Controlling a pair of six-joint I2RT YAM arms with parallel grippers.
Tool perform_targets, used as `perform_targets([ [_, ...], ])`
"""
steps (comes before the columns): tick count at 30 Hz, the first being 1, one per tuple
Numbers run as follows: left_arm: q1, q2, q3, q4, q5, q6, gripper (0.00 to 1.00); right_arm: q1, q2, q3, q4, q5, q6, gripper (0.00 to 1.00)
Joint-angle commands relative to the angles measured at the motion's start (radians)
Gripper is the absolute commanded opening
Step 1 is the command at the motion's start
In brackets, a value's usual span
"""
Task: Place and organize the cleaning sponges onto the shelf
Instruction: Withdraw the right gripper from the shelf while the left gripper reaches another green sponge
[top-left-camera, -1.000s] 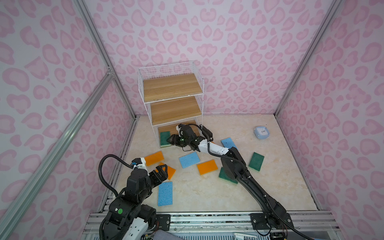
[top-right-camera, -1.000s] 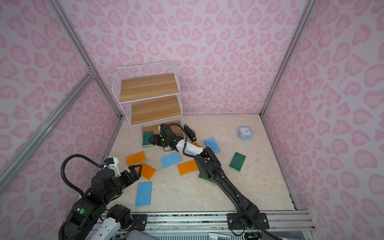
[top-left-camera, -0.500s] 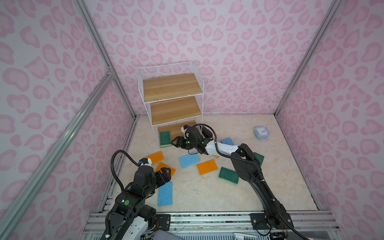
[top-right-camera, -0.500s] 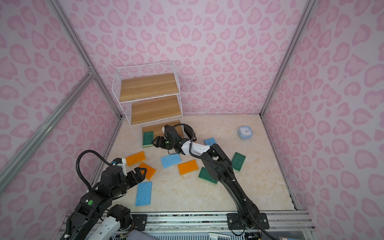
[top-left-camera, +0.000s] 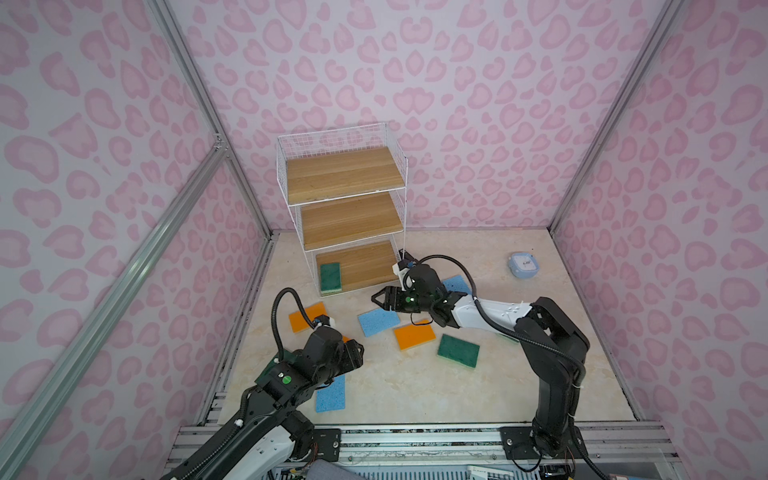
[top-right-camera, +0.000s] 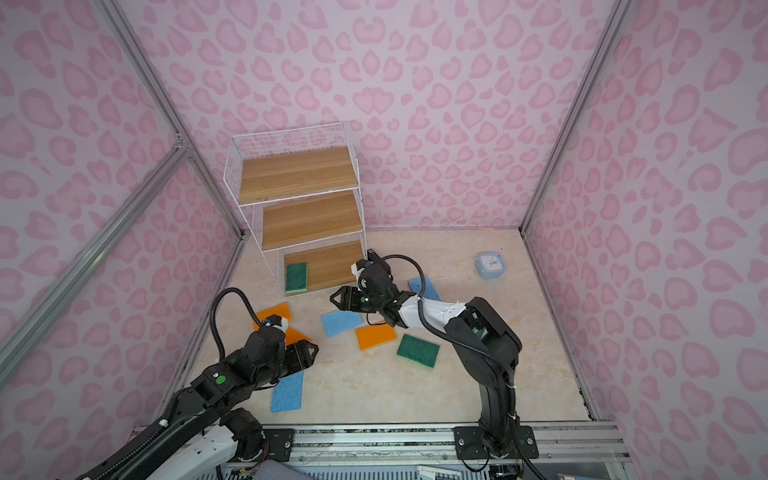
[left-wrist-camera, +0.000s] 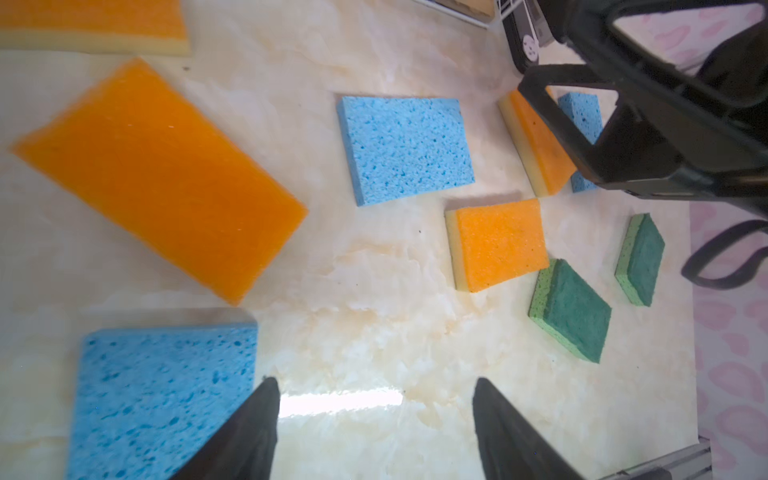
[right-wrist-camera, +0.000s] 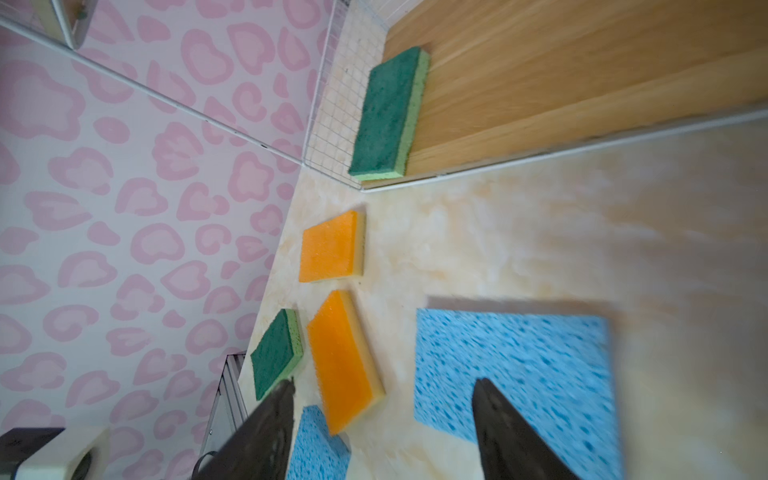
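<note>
Dark green sponge (top-left-camera: 330, 277), pale-edged it seems, lies flat on the shelf (top-left-camera: 345, 174).

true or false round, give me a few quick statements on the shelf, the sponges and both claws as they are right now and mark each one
1. On the shelf, a green sponge lies on the bottom board. True.
2. Three sponges lie on the top board. False: none lies there.
3. The right claw grips that green sponge. False: it is open, with nothing between its jaws.
4. The left claw is open and holds nothing. True.
5. The pale-blue case sits on the table, apart from the shelf. True.
</note>
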Motion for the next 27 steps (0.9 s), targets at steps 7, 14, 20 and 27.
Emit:
perform_targets([
  [7,-0.215,0.34,0.088,0.36,-0.075,-0.072,0.7,-0.245,-0.392,-0.391,-0.127,-0.04,-0.124,0.68],
  [14,-0.327,0.653,0.247,0.488,-0.03,-0.06,0.61,-0.489,-0.551,-0.569,-0.188,-0.129,-0.16,0.68],
  [20,-0.353,0.826,0.317,0.574,0.045,-0.077,0.54,-0.546,-0.554,-0.647,-0.154,-0.161,-0.143,0.66],
  [27,-0.401,0.898,0.365,0.603,0.064,-0.085,0.53,-0.546,-0.543,-0.698,-0.126,-0.154,-0.132,0.66],
])
